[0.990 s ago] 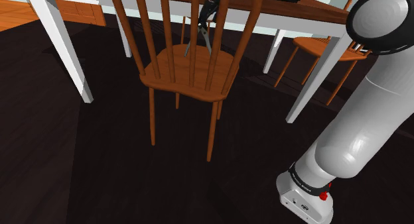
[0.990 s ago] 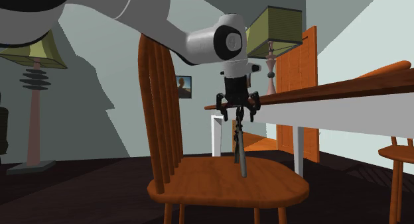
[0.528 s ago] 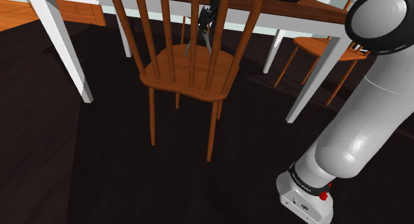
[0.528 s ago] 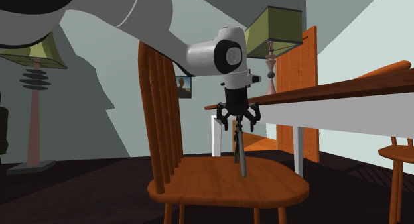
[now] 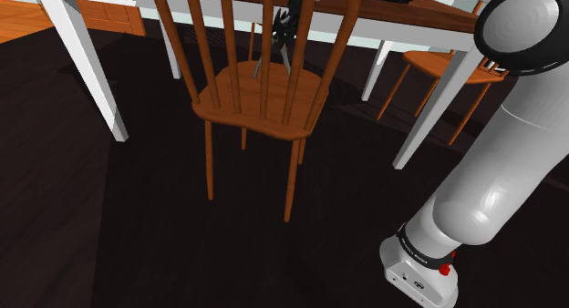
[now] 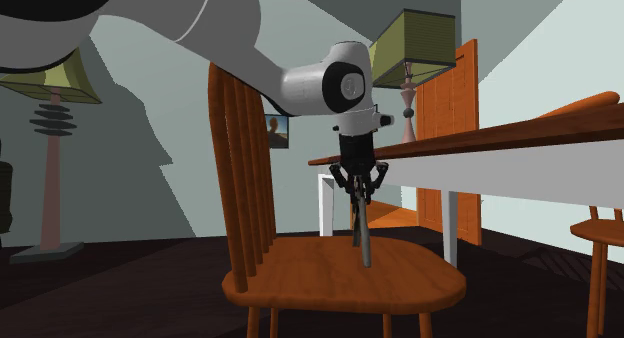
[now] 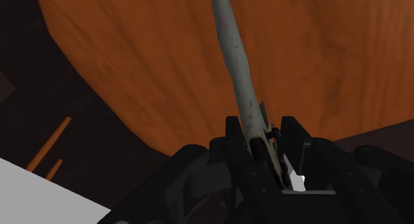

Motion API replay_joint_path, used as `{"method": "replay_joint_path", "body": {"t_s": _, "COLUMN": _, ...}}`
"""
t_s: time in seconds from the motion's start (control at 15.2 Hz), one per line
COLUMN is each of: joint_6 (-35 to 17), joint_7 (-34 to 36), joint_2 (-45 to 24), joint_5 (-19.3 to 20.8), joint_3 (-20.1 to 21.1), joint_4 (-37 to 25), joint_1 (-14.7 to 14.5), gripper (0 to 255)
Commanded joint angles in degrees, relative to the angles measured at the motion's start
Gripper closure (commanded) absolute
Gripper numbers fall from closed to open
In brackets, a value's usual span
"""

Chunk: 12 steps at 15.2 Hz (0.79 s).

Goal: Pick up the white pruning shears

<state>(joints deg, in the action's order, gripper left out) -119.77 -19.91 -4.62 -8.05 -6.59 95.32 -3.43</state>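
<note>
One pair of pale grey pruning shears (image 6: 363,231) stands nearly upright over the wooden chair (image 6: 400,281). Its lower end is down at the middle of the seat; contact there cannot be confirmed. The tool (image 6: 358,190) points straight down, its black fingers (image 7: 231,131) drawn in against the shears' upper handle on both sides, clasping it. A white-legged table (image 6: 520,161) stands just behind the chair.

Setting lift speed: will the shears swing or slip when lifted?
They may swing: the shears look like two hinged legs spread in an upside-down V. The tool clasps them at one end, so the long free part may pivot. The smooth rounded surface might slip.
</note>
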Motion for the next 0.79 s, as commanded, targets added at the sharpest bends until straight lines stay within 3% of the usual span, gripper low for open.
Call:
{"method": "replay_joint_path", "body": {"t_s": 0.0, "joint_6": 0.0, "joint_7": 0.0, "joint_2": 0.0, "joint_5": 0.0, "joint_3": 0.0, "joint_4": 0.0, "joint_1": 0.0, "gripper": 255}}
{"method": "replay_joint_path", "body": {"t_s": 0.73, "joint_6": 7.2, "joint_7": 0.7, "joint_2": -1.0, "joint_5": 0.2, "joint_3": -0.1, "joint_4": -8.1, "joint_1": 0.2, "gripper": 255}}
